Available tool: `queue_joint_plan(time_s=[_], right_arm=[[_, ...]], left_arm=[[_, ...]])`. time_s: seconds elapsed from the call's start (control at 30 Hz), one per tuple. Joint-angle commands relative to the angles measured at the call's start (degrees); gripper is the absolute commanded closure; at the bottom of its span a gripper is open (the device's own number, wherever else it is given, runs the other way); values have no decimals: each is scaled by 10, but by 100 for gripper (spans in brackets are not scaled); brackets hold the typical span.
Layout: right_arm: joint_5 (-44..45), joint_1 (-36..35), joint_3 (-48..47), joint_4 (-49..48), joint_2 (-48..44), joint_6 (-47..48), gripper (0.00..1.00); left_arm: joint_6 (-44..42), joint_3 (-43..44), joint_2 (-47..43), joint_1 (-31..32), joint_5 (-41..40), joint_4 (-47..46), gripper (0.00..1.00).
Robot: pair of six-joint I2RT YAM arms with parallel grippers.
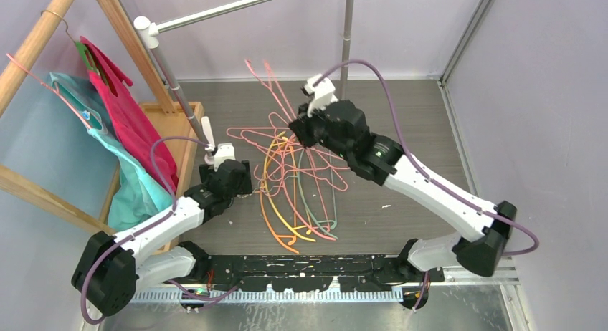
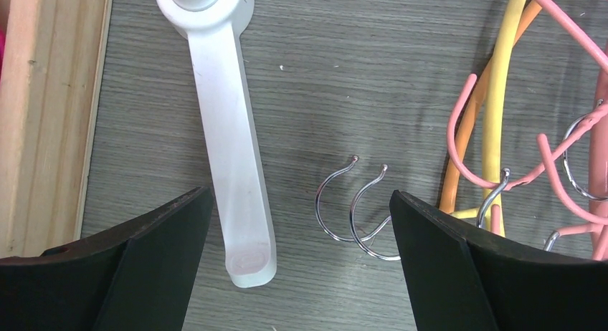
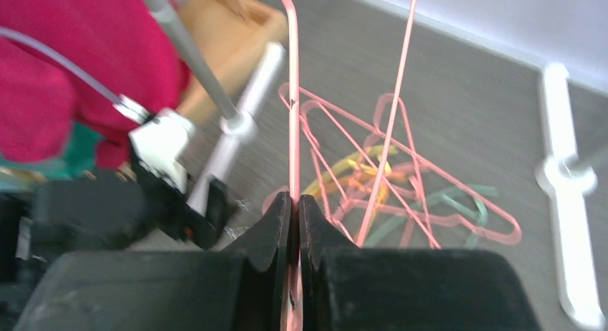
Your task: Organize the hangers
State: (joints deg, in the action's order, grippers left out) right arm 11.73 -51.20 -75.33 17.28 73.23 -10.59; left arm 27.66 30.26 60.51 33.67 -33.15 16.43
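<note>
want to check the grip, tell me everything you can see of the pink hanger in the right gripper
The pink wire hanger is thin and salmon-pink, and looks like coated wire. The right gripper is shut on one strand, which rises almost straight up from the fingers. A second strand slants up to its right. Its top bends out of the wrist view. It stands above the pile of hangers on the table. Its lower end is hidden.

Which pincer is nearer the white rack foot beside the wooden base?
Left. The left pincer hangs open directly over the white rack foot; the right pincer is above the hanger pile, shut on a pink wire hanger.
</note>
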Motion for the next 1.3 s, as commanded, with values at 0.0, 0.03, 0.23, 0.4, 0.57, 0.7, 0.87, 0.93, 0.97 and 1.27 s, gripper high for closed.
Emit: queue_joint_plan(time_s=[0.0,0.03,0.23,0.4,0.57,0.7,0.87,0.93,0.97,1.27], right_arm=[[-105,3,-114,-105,65,20,99],[-114,4,-134,-109,82,21,99],[-141,5,-181,-144,122,25,99],[-146,14,-189,-167,127,31,99],[-158,31,-187,-205,120,28,99],[-161,62,-188,-230,126,11,99],[-189,120,-193,-275,149,-33,99],[-203,142,-188,-302,157,-49,99],[-206,153,-185,-314,160,-58,99],[-206,225,-194,-317,188,-92,99]], left_arm=[[4,20,-5,-1,-20,-25,2],[4,20,-5,-2,-20,-25,2],[2,17,-5,-3,-17,-28,2],[0,20,4,-4,-13,-35,2],[0,25,17,-4,-12,-34,2],[0,28,23,-4,-11,-35,2],[-1,32,24,-4,-15,-28,2],[-1,32,23,-5,-15,-28,2],[-1,32,22,-5,-15,-27,2],[2,32,21,-5,-17,-23,2]])
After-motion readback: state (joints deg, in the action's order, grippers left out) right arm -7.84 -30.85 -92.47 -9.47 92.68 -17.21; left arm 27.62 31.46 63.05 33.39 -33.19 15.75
